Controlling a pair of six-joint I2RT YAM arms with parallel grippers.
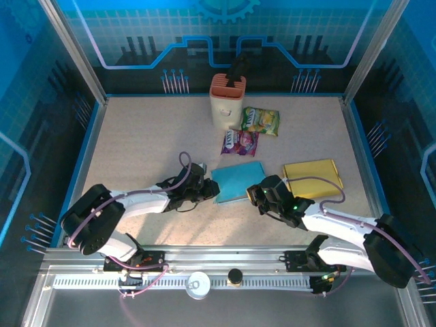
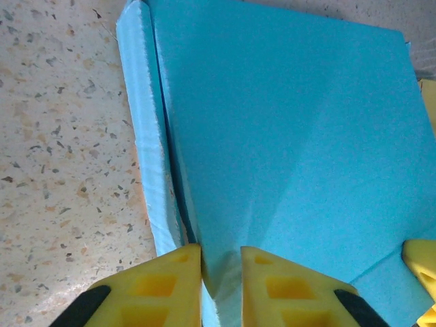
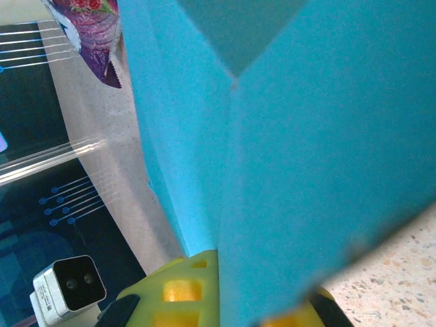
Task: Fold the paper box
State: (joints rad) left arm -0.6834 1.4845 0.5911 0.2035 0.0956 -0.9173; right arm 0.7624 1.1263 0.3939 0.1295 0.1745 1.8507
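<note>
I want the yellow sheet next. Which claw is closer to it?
Right. The right claw is left of the yellow sheet; the left claw is farther left, beyond the blue box.

Robot lab cell, alu frame [image 1: 71, 48], blue panels [image 1: 136, 27]

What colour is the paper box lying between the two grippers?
The paper box is light blue, seen best in the left wrist view.

A beige holder [image 1: 227, 102] (orange-topped) stands far centre on the speckled tabletop [image 1: 136, 150]; just nearer lie a green packet [image 1: 261, 121] and a purple packet [image 1: 240, 142], with a yellow sheet [image 1: 312, 178] nearer, right.
</note>
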